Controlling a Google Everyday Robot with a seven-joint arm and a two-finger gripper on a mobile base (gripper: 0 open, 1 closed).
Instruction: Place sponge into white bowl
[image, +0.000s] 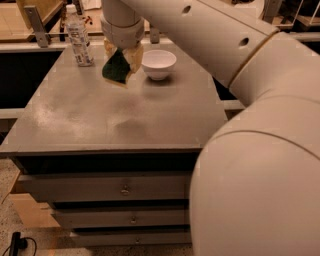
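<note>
gripper (123, 54): over the far end of the table (90, 115), jaws pinching the sponge (117, 68)
sponge: hangs tilted, just left of the white bowl (159, 61)
step: carry right, centre over the bowl, lower, release

- No lettering can be read anywhere; the label on the bottle (80, 37) is illegible.
- The gripper (121, 54) hangs just beside the white bowl (159, 63), clasping the sponge (116, 67).

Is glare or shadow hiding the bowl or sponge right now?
Camera view: no. The light is warm and dim, with faint sheen patches on the table and a soft shadow under the bowl. The pincer, just left of the bowl, holds the sponge above the table, its green face dark but distinct.
</note>
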